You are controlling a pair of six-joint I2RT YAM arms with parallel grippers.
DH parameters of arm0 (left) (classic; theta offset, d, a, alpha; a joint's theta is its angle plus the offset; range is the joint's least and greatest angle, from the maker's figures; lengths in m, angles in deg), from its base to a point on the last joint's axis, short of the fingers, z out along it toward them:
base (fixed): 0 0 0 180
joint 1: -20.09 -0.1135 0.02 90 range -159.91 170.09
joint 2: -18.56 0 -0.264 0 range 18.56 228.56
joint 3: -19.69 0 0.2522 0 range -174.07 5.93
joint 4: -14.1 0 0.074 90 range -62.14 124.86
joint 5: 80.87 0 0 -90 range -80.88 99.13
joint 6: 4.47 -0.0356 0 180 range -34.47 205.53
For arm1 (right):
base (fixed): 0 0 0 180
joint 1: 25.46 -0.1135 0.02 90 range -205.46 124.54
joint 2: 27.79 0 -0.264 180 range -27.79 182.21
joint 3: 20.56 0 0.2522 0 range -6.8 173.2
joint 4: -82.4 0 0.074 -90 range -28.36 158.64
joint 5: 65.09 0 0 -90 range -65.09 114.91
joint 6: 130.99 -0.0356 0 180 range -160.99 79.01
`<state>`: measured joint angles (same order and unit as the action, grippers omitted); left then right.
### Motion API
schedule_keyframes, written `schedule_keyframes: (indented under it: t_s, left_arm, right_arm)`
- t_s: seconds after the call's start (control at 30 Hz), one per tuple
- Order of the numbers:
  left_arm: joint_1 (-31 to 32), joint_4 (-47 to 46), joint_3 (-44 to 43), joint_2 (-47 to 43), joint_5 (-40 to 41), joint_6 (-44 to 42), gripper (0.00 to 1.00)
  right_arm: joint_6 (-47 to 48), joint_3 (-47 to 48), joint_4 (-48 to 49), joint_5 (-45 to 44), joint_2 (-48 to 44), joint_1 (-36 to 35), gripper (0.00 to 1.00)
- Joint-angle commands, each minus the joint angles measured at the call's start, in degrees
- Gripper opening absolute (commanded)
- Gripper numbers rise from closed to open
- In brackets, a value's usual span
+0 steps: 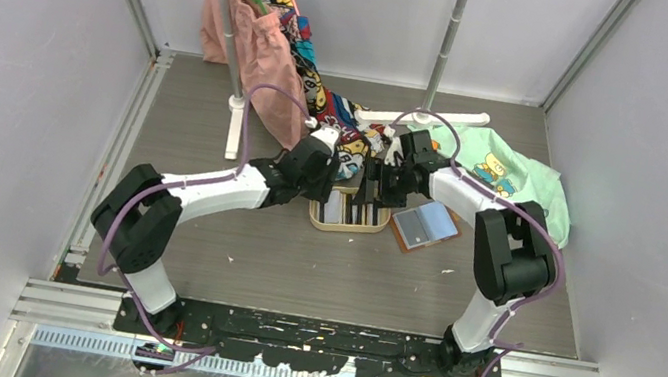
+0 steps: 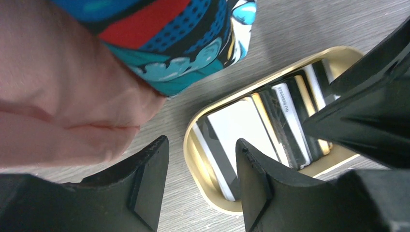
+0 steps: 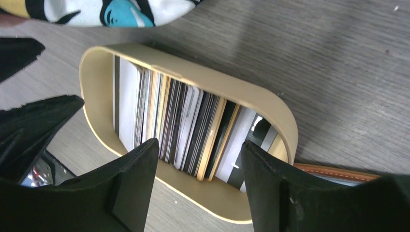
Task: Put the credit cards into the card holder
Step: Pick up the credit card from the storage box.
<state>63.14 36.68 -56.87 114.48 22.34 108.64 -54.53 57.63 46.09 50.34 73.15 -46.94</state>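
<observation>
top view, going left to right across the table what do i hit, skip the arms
pink cloth → tray → card holder → green cloth

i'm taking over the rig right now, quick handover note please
Left gripper: open, empty, above the oval tan wooden tray.
Right gripper: open, empty, above the same tray.
Thin plastic credit cards: standing on edge, packed in the tray.
Tan-brown leather card holder: open on the table, right of the tray.
Done: nothing that shows.
Left: lift cards out, slot them into the holder.
</observation>
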Motion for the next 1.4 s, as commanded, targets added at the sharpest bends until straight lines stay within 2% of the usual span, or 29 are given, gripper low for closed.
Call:
schedule_keyframes:
  t_s: [0.0, 0.37, 0.57, 0.93, 1.1, 1.37]
  left_arm:
    - [0.11, 0.12, 1.84, -2.77, 1.55, 0.38, 0.54]
    - [0.11, 1.31, 3.35, -1.90, -0.94, 1.97, 0.47]
    - [0.11, 1.44, 2.87, -0.10, -2.81, 2.15, 0.39]
    - [0.11, 1.83, 1.84, 2.10, -4.07, 1.81, 0.35]
    - [0.16, 1.61, 2.18, 1.60, -4.22, 1.84, 0.35]
    - [0.11, 1.18, 1.81, 2.31, -5.91, 2.02, 0.34]
  right_arm:
    - [-5.74, 1.53, 4.85, -3.80, 0.47, -0.96, 0.68]
    - [-9.74, 2.47, 5.49, -3.35, 4.79, -1.45, 0.66]
    - [-12.43, 1.54, 7.78, 2.87, 5.56, -1.30, 0.63]
    - [-21.59, -2.38, 17.97, 19.06, 4.99, 1.53, 0.53]
    - [-21.36, -2.48, 17.81, 18.59, 5.76, 1.41, 0.52]
    - [-17.44, -0.61, 13.59, 16.93, 7.84, -1.37, 0.59]
